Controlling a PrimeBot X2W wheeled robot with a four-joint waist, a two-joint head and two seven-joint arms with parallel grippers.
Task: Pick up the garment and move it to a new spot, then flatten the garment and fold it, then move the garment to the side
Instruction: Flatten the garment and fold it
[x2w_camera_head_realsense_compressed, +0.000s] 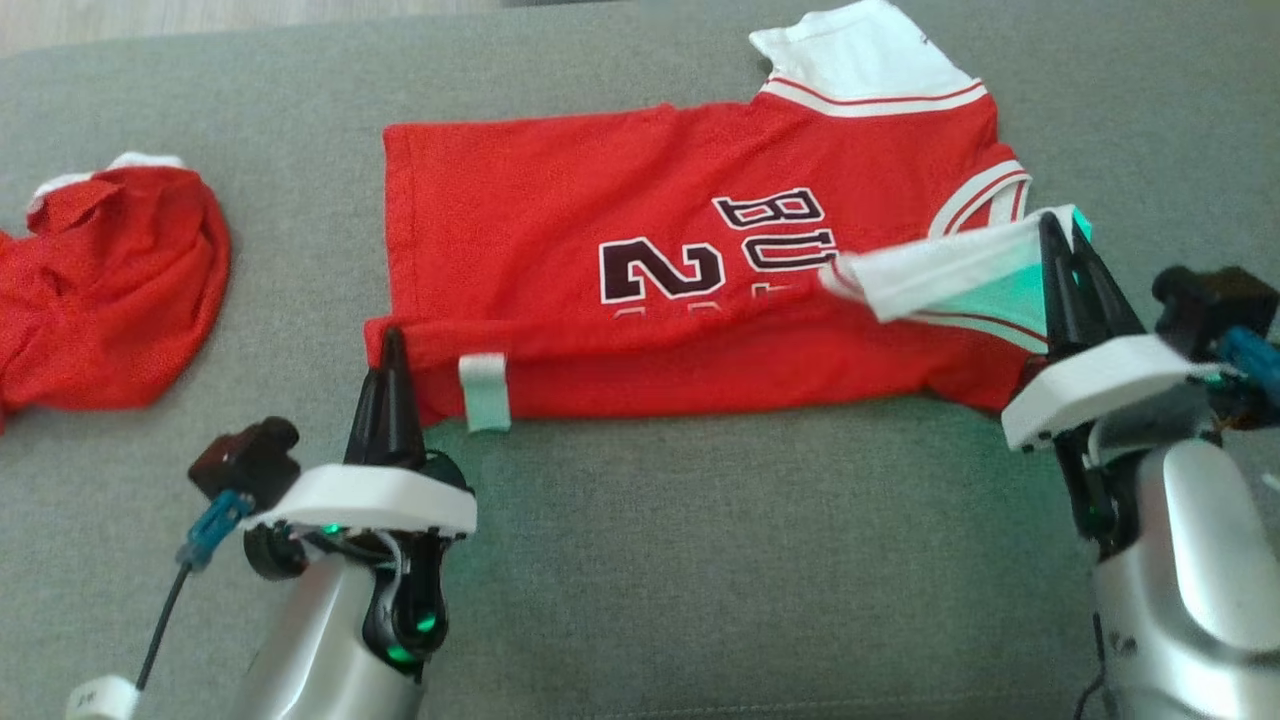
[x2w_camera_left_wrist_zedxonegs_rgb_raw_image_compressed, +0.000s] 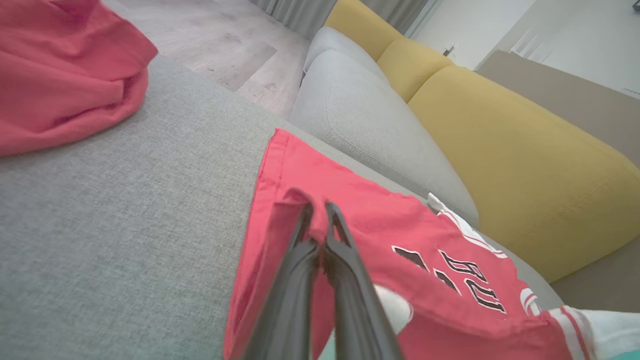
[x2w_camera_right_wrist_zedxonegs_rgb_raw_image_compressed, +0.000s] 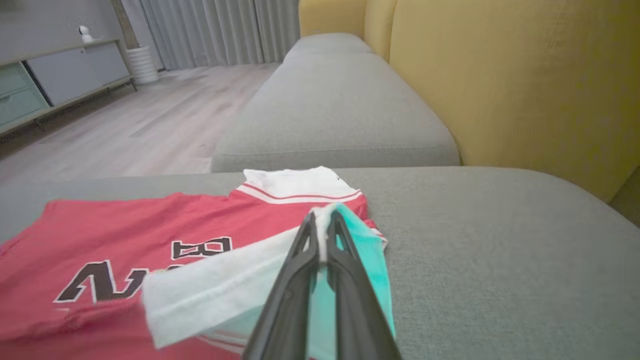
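**Red jersey on a grey seat, held at two points.** The red jersey (x2w_camera_head_realsense_compressed: 560, 230) lies spread on the grey seat (x2w_camera_head_realsense_compressed: 700, 560), chest print up, collar end toward the robot's right. Its near edge is doubled over onto the body, and a small white label (x2w_camera_head_realsense_compressed: 484, 392) shows at that fold.

The left gripper (x2w_camera_head_realsense_compressed: 392, 340) has its fingers pressed together on the near left corner of the red cloth. The right gripper (x2w_camera_head_realsense_compressed: 1060, 225) is clamped on the white sleeve (x2w_camera_head_realsense_compressed: 930, 275), which it holds raised over the printed letters.

A second red garment (x2w_camera_head_realsense_compressed: 110, 290) lies crumpled on the same seat, well apart to the left, and nothing lies between the two.

The head view gives the whole outline of the jersey and both grips.

The left wrist view gives the pinch at close range (x2w_camera_left_wrist_zedxonegs_rgb_raw_image_compressed: 318, 207), with red cloth bunched between the fingertips. Beyond it are another grey seat cushion (x2w_camera_left_wrist_zedxonegs_rgb_raw_image_compressed: 370, 125) and a yellow backrest (x2w_camera_left_wrist_zedxonegs_rgb_raw_image_compressed: 500, 140).

The right wrist view shows white cloth caught between the fingertips (x2w_camera_right_wrist_zedxonegs_rgb_raw_image_compressed: 322, 217), tinted green on one side. It also shows a wooden floor (x2w_camera_right_wrist_zedxonegs_rgb_raw_image_compressed: 125, 125), curtains (x2w_camera_right_wrist_zedxonegs_rgb_raw_image_compressed: 215, 30) and a low cabinet (x2w_camera_right_wrist_zedxonegs_rgb_raw_image_compressed: 50, 75).
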